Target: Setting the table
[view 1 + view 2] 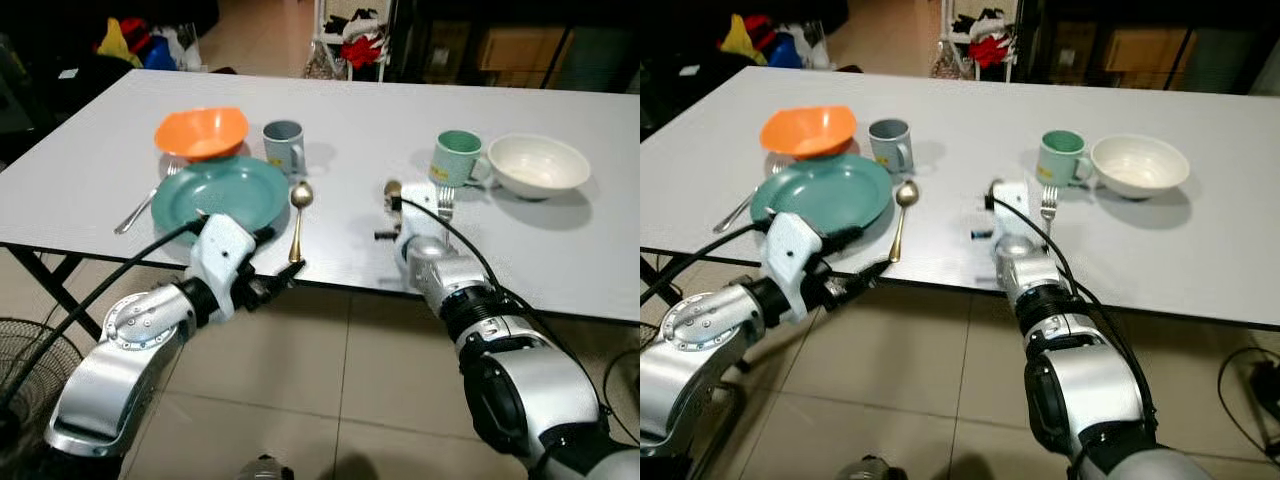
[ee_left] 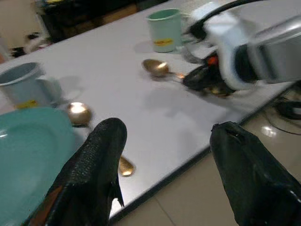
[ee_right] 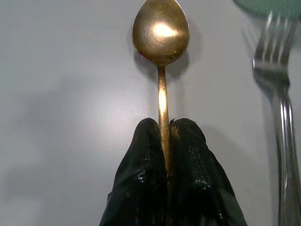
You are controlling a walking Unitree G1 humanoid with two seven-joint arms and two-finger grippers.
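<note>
The right gripper (image 3: 165,141) has its two black textured fingers pressed together on the thin handle of a gold-coloured metal spoon (image 3: 161,37), whose polished oval bowl points away from the wrist and lies low over the pale grey matte surface (image 1: 350,120), between the two place settings; whether the bowl touches the surface cannot be told. Just beside this spoon, on the robot's right, lies a silver metal fork (image 3: 277,80), its tines reaching toward a mint-green ceramic mug (image 1: 457,157) with a yellow label, and next to the mug sits a cream-white round bowl (image 1: 538,165). The left gripper (image 2: 164,155) hovers at the near edge of the surface with its rough black fingers spread wide and nothing between them, just off the end of a second gold-coloured metal spoon (image 1: 298,215), which lies flat beside the right rim of a round teal-green glossy plate (image 1: 222,192). Behind that plate stand a grey-blue ceramic mug (image 1: 284,145) and a bright orange plastic bowl (image 1: 201,131) of roughly squared shape, and a second silver fork (image 1: 145,205) lies at the plate's left. Both arms are silver with black cables, and beige glossy floor tiles (image 1: 320,400) show below the surface edge.
</note>
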